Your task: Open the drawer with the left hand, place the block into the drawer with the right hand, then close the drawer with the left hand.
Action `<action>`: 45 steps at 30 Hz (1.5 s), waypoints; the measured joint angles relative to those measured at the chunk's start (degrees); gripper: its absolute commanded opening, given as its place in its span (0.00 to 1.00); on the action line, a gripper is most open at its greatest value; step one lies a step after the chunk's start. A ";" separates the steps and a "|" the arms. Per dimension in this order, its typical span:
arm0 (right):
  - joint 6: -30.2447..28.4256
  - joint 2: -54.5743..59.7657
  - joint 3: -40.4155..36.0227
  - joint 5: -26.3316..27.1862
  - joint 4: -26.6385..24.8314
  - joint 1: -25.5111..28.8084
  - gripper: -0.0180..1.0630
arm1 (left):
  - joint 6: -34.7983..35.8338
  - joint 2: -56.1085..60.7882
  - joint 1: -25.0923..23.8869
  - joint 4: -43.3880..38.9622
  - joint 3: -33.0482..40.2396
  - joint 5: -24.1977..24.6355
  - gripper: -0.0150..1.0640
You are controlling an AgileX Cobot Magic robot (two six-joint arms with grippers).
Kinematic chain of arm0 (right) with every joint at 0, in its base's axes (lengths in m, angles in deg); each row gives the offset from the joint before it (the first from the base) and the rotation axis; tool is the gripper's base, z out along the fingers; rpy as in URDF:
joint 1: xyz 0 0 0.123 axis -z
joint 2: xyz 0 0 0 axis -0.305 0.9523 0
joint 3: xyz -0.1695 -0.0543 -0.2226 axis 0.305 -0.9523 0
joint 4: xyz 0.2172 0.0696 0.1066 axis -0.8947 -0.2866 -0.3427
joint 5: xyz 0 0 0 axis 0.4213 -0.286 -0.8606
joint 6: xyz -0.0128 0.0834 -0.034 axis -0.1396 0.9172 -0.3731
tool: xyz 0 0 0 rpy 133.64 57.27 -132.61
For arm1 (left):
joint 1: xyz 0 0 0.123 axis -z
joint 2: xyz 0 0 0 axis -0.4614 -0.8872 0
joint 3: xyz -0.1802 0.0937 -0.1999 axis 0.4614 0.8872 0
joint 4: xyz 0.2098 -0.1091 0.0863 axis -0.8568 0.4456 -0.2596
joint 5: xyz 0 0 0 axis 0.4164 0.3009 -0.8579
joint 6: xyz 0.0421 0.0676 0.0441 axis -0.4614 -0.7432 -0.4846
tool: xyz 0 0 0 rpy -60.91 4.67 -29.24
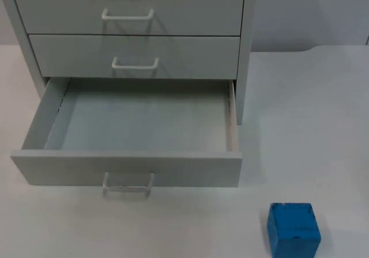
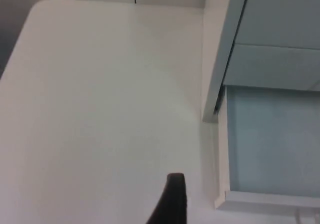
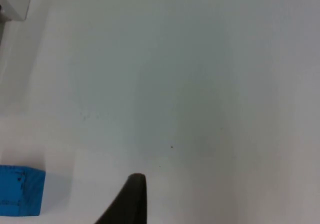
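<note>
The grey cabinet's bottom drawer stands pulled out with nothing inside it, its white handle facing the table's front. A blue block rests on the white table, right of the drawer front and near the front edge. My left gripper hangs over bare table beside the cabinet's left side, close to the open drawer's side wall. My right gripper is above the table, a short way from the blue block and apart from it.
Two upper drawers of the cabinet are closed, each with a white handle. The grey partition wall runs behind the table. Bare table top lies right of the cabinet.
</note>
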 measured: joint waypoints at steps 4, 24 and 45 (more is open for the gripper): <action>0.00 0.00 0.00 0.00 -0.45 0.00 0.98 | -0.83 2.99 -0.24 0.00 0.00 1.75 0.87; -21.37 9.12 0.00 -5.86 -13.99 -16.36 0.98 | -14.10 5.33 -0.24 13.17 0.00 19.25 0.99; -26.06 46.98 12.92 6.68 4.28 -40.13 0.98 | -10.80 5.33 -0.24 7.44 0.00 19.19 0.99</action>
